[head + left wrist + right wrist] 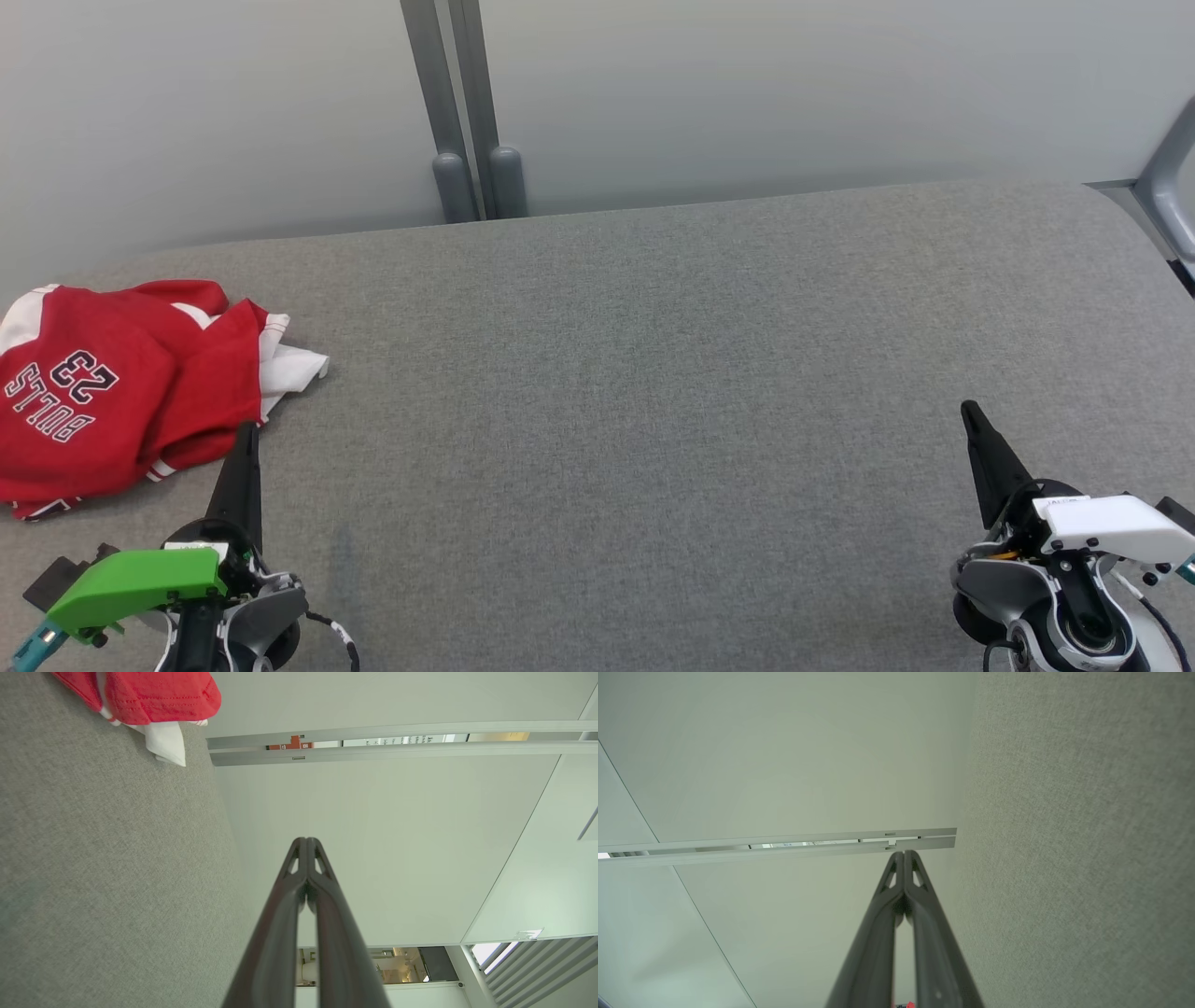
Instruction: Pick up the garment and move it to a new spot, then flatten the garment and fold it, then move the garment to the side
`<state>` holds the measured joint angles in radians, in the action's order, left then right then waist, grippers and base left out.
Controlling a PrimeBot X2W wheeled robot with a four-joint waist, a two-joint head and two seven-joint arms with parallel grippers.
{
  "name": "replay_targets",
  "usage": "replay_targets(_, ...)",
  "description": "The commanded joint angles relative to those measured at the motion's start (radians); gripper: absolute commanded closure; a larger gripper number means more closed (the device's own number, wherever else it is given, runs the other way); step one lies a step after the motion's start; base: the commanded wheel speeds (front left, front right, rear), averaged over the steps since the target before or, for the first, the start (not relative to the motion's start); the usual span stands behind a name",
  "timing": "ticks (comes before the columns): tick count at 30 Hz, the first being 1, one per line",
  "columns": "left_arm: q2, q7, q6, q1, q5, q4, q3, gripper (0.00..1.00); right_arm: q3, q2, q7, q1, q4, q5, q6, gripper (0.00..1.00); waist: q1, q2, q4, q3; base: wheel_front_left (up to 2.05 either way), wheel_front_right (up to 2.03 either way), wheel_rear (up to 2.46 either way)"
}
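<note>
A red and white garment (121,392) printed with "BULLS 23" lies crumpled at the far left of the grey fabric surface (653,392). In the left wrist view a corner of the garment (159,700) shows at the top left. My left gripper (247,431) is shut and empty, its tip just off the garment's near right edge. In its own wrist view the left gripper (306,841) has both fingers pressed together. My right gripper (969,411) is shut and empty at the lower right, far from the garment; its wrist view shows the right gripper (904,854) with fingers together.
A pale wall with a grey double post (462,112) runs behind the surface. A grey frame piece (1167,177) stands at the back right corner. The wide grey surface stretches between the two grippers.
</note>
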<state>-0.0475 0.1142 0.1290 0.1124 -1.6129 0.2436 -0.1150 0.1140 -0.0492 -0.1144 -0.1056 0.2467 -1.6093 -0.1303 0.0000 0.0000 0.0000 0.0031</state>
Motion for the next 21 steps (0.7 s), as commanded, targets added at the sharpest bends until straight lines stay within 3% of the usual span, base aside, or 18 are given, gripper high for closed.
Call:
replay_targets(1, -0.003, 0.002, 0.005, -0.01, 0.0, -0.001, -0.001, 1.0, 0.0, -0.001, -0.002, -0.006, -0.005, -0.007, -0.001, 1.0, 0.0, 0.0, 0.0, 0.0, 0.0, 0.0, 0.0)
replay_targets(18, -0.003, 0.002, 0.005, -0.01, 0.0, -0.001, -0.001, 1.0, 0.0, -0.001, -0.002, -0.006, -0.005, -0.007, -0.001, 1.0, 0.0, 0.0, 0.0, 0.0, 0.0, 0.0, 0.0)
replay_targets(19, 0.0, 0.0, 0.0, -0.001, 0.0, 0.003, 0.0, 0.0, 0.0, 0.0, 0.0, 0.001, 0.003, 0.0, 0.0, 0.0, 0.0, 0.0, 0.0, 0.0, 0.0, 0.0, 0.0)
replay_targets(21, 0.002, -0.003, -0.001, -0.007, 0.001, 0.017, 0.003, 0.0, -0.002, 0.004, 0.003, 0.011, 0.014, 0.0, 0.0, 0.0, 0.0, 0.0, 0.0, 0.0, 0.0, 0.0, 0.0)
